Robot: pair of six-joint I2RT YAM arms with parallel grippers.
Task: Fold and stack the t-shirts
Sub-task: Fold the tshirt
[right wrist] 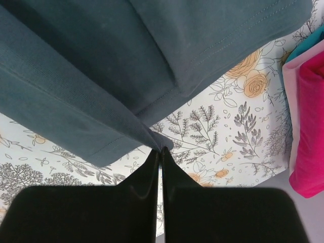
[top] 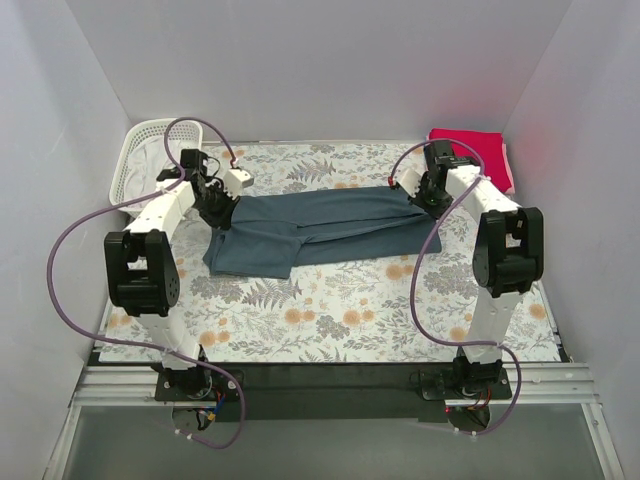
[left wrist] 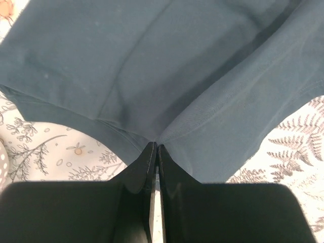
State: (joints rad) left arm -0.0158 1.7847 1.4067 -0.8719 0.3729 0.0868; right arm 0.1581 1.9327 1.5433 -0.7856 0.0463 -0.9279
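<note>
On cloth [top: 330, 310], blue t-shirt [top: 320, 215] (pinched by 2 grippers [left wrist: 154, 147] [right wrist: 161, 149])

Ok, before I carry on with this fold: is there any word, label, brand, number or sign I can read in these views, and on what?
No readable text in any view.
blue t-shirt: seams and hems only, no print or tag showing.
red t-shirt: plain.
floral cloth: flower and fern pattern, no lettering.
white basket: no label visible.
left arm, right arm: no marking legible at this size.
</note>
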